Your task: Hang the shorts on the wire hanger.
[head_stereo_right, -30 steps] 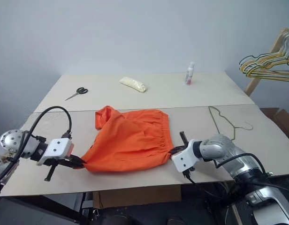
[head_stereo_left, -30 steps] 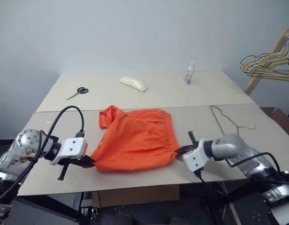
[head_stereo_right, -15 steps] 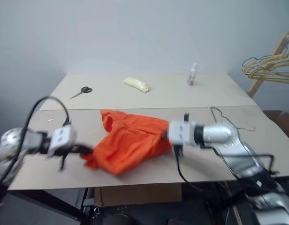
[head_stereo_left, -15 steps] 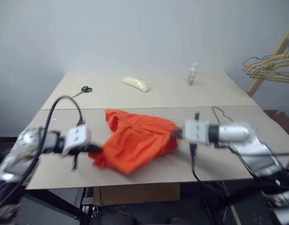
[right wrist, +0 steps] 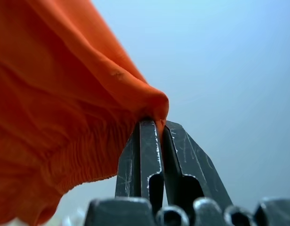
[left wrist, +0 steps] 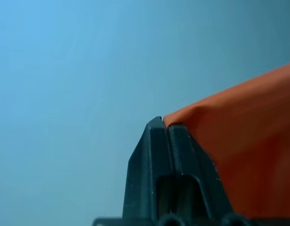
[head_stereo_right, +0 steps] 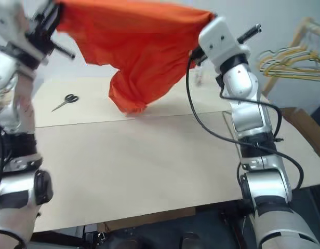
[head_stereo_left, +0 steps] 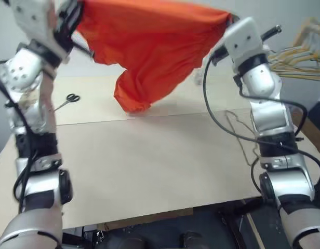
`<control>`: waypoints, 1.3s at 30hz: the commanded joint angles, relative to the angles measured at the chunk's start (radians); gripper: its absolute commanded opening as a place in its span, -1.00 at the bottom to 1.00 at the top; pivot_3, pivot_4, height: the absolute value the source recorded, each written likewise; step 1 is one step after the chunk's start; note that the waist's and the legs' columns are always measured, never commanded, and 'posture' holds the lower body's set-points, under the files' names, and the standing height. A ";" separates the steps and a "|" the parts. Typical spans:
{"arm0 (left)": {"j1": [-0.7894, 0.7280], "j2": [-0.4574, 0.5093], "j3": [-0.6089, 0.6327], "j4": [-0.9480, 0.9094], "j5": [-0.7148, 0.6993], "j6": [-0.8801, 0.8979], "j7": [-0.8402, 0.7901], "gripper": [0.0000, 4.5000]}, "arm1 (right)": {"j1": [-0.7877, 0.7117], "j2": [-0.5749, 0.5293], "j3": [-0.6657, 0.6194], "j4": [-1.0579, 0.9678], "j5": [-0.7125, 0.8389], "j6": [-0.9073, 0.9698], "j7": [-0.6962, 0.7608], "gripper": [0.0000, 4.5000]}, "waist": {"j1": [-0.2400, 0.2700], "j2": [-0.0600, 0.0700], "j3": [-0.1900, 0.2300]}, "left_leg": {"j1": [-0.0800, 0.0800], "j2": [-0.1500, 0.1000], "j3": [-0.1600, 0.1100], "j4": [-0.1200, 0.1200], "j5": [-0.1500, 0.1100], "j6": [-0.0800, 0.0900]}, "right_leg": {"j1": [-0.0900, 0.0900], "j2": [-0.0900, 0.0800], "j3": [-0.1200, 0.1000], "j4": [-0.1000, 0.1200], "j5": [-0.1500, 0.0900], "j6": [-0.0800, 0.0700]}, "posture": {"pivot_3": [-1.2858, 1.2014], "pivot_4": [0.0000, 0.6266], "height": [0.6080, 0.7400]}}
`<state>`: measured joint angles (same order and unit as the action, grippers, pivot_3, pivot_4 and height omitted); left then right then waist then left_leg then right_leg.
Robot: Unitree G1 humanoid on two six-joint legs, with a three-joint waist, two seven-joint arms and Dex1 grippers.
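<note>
1. Shorts [head_stereo_left: 149,46] hang stretched between our raised grippers, above the table [head_stereo_left: 149,166].
2. We clamp the left gripper [left wrist: 165,125] and right gripper [right wrist: 154,123] on opposite corners.
3. Hanger [head_stereo_left: 242,136] lies on the table beside our right arm.

The table [head_stereo_left: 149,161] is a flat, pale beige surface made of two boards, joined along a seam that runs across it from the robot's left to its right. A pair of scissors [head_stereo_left: 67,101] with black handles lies on the far board, towards the left edge. The wire hanger [head_stereo_left: 242,136] lies flat on the near board, close to the right edge, partly hidden behind the right arm. The large middle area of the near board is bare.
</note>
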<state>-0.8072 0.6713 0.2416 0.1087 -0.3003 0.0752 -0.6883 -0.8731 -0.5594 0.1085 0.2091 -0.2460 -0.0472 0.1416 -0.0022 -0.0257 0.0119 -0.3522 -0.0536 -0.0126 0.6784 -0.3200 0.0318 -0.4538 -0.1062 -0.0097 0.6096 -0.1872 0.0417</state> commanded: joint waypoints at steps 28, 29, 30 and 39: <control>0.933 0.465 -0.164 -0.522 -0.114 0.258 -0.688 -1.00 | 0.422 -0.423 0.278 -0.133 -0.040 -0.576 0.771 -1.00 | 0.074 0.003 0.027 | 0.028 0.003 0.012 0.017 -0.010 0.023 | 0.031 0.000 0.017 0.001 -0.002 0.000 | 0.18 -1.00 1.00; 0.928 0.463 -0.169 -0.511 -0.102 0.244 -0.687 -0.82 | 0.427 -0.430 0.277 -0.139 -0.041 -0.582 0.781 -0.73 | 0.074 0.003 0.027 | 0.028 0.003 0.012 0.017 -0.010 0.024 | 0.032 0.000 0.017 0.001 -0.002 0.000 | 0.18 -1.00 1.00; 0.924 0.461 -0.169 -0.505 -0.094 0.225 -0.691 -0.74 | 0.432 -0.436 0.273 -0.138 -0.048 -0.588 0.783 -0.62 | 0.073 0.003 0.027 | 0.028 0.003 0.012 0.017 -0.010 0.024 | 0.032 0.000 0.017 0.001 -0.002 0.000 | 0.18 -1.00 1.00; 0.867 0.478 -0.019 -0.399 -0.159 0.192 -0.743 0.51 | 0.516 -0.512 0.110 -0.169 0.133 -0.436 0.807 0.75 | 0.075 0.003 0.027 | 0.029 0.003 0.012 0.017 -0.011 0.024 | 0.032 0.000 0.016 0.001 -0.002 0.000 | 0.18 -1.00 1.00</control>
<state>0.0855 1.1430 0.1751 -0.2916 -0.4193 0.2855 -1.4148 -0.3533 -1.0833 0.2996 0.0729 -0.1962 -0.5520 0.9742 0.0728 -0.0224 0.0391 -0.3234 -0.0501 -0.0007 0.6955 -0.3307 0.0560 -0.4214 -0.1060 0.0066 0.6107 -0.1891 0.0417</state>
